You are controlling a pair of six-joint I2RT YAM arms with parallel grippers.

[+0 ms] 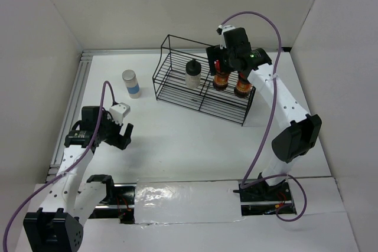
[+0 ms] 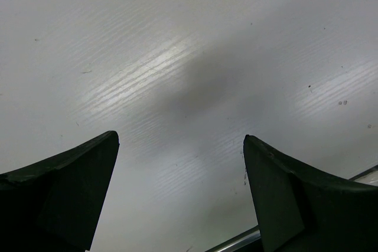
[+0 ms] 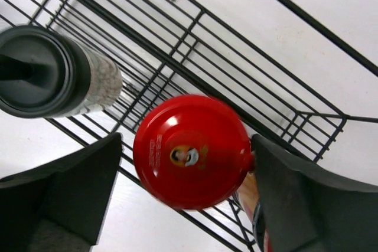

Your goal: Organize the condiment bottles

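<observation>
Right wrist view: right gripper (image 3: 184,138) straddled red-lidded bottle (image 3: 189,151), jaws apart, likely seating it inside wire rack (image 3: 204,11); left gripper (image 2: 181,137) likewise spread, idle.

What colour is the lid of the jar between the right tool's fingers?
The lid is bright red; it shows clearest in the right wrist view.

The surface (image 2: 177,45) is white and smooth, faintly streaked, with a soft sheen under the light. The fingers (image 2: 59,199) of the left end effector (image 2: 180,140) look like matt black plastic. The rack (image 1: 171,84) is thin black wire, seemingly coated metal. The red lid (image 3: 189,149) is glossy plastic with bright highlights. The black cap (image 3: 35,69) is duller, satin plastic, above a speckled whitish jar (image 3: 100,84).
</observation>
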